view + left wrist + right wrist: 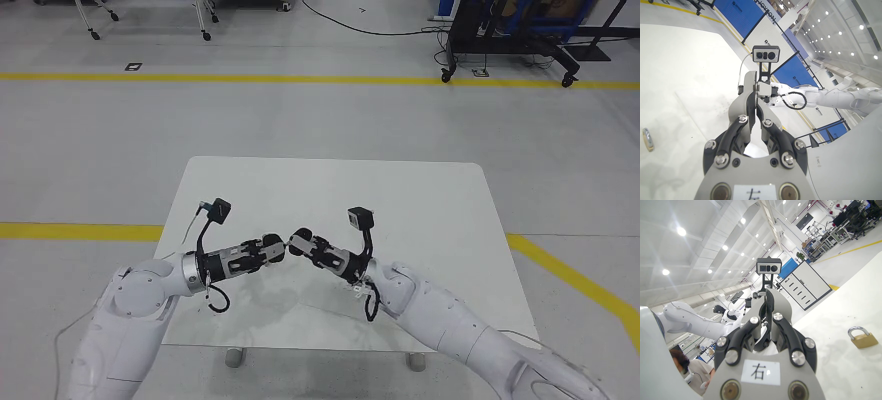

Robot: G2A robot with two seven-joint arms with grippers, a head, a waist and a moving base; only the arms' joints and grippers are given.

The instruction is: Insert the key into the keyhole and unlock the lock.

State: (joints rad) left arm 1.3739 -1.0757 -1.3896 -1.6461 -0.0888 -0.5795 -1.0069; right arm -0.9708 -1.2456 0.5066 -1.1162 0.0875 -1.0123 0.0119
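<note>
Above the middle of the white table (420, 200) my two grippers meet tip to tip. My left gripper (754, 98) (283, 246) is shut on a thin metal key (754, 91), seen edge-on between its black pads. My right gripper (765, 302) (298, 240) faces it, fingers shut, and a thin metal edge that looks like the same key runs between its pads. A brass padlock (863, 339) with a silver shackle stands upright on the table, apart from both grippers. The padlock (647, 139) shows edge-on in the left wrist view.
The tabletop (677, 66) around the padlock is bare white. Both forearms stretch in from the table's near edge (300, 345). A rolling rack (510, 40) stands on the floor far beyond the table.
</note>
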